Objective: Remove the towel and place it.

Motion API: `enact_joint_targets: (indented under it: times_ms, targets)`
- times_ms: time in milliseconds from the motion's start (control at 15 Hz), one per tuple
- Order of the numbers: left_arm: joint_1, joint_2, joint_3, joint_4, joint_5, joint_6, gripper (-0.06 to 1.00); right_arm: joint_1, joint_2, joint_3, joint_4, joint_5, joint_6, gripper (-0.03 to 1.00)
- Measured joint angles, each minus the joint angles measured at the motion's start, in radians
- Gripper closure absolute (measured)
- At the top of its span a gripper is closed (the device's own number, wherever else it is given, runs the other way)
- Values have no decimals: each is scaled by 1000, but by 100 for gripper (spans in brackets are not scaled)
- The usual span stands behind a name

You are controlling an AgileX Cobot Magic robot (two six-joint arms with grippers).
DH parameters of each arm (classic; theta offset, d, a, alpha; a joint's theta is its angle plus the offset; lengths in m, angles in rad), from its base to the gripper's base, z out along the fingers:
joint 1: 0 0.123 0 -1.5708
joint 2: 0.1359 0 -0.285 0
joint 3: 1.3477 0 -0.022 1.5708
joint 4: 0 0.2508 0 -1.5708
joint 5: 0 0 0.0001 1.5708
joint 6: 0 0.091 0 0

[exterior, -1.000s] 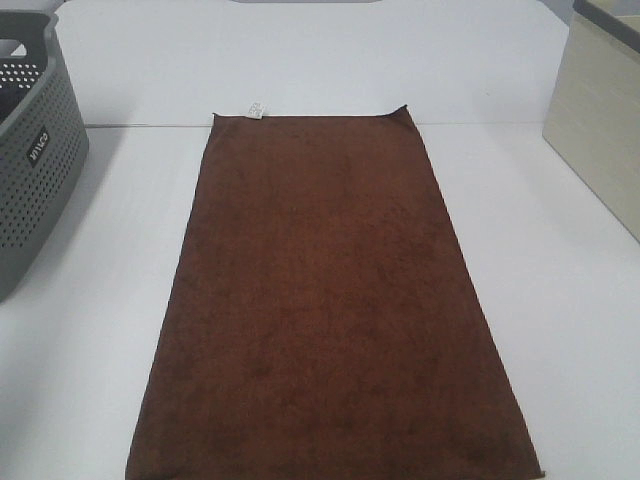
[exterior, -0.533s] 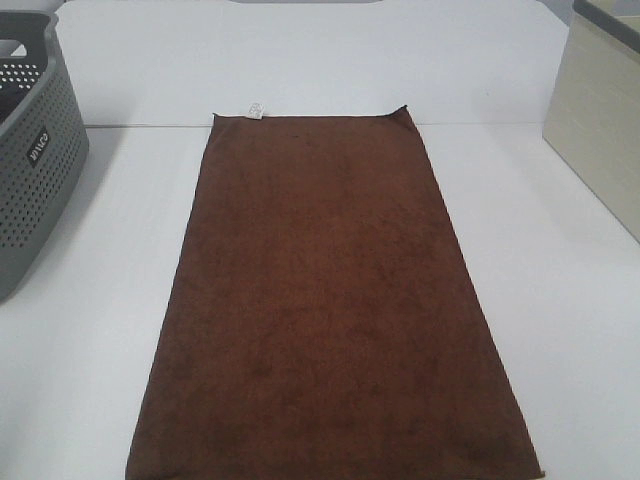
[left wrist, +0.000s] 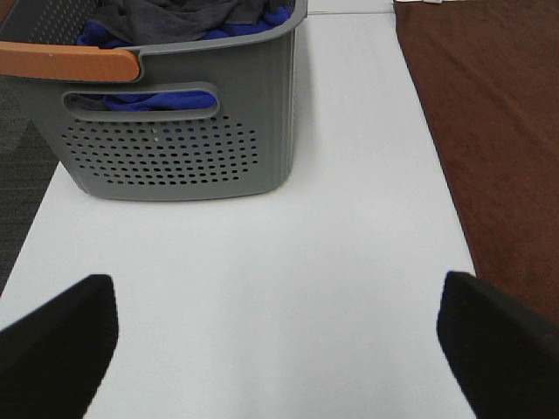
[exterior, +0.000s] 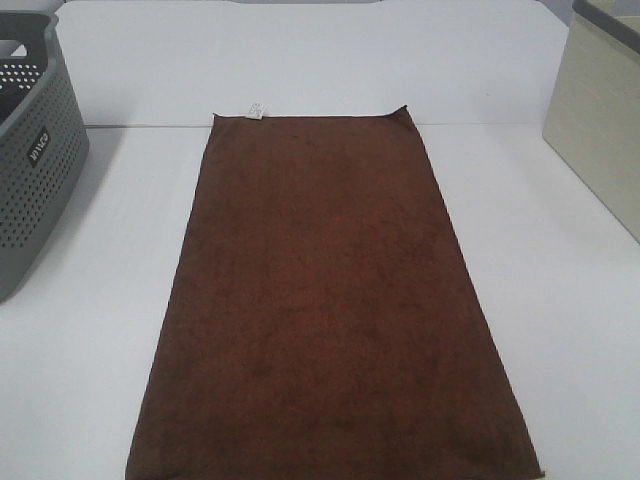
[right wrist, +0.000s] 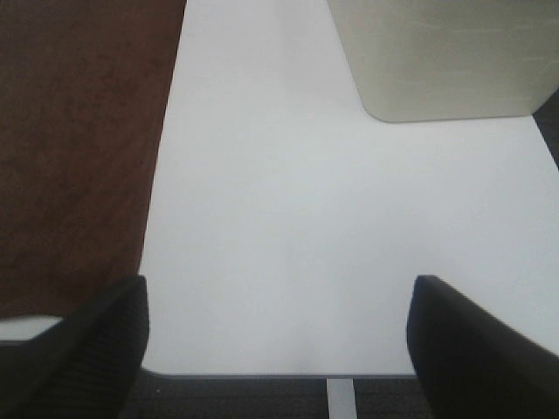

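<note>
The dark brown towel [exterior: 330, 310] lies flat and spread out lengthwise on the white table [exterior: 560, 300], its small white tag [exterior: 256, 109] at the far left corner. No gripper shows in the exterior high view. In the left wrist view my left gripper [left wrist: 279, 349] stands open over bare table, with the towel's edge [left wrist: 498, 131] to one side and the grey basket [left wrist: 175, 148] ahead. In the right wrist view my right gripper [right wrist: 275, 345] is open near the table's front edge, beside the towel [right wrist: 79, 148]. Nothing sits between either pair of fingers.
The grey perforated basket [exterior: 35, 170] at the left holds dark and blue cloths [left wrist: 175, 22] and has an orange handle [left wrist: 65, 63]. A beige box [exterior: 600, 120] stands at the right, also in the right wrist view as the beige box [right wrist: 437, 57].
</note>
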Motion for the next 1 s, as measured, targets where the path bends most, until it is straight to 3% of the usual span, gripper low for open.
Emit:
enact_joint_targets:
  times_ms: [133,533,1000]
  targets:
    - [0,0,10,-11,-13,1,4,0,0,5,1,1,0,20]
    - [0,0,23,-45,-47,23,4,0,0,47,-1,-133,-1,21]
    - [0,0,23,-50,-47,23,4,35,0,55,-1,-152,-11,21]
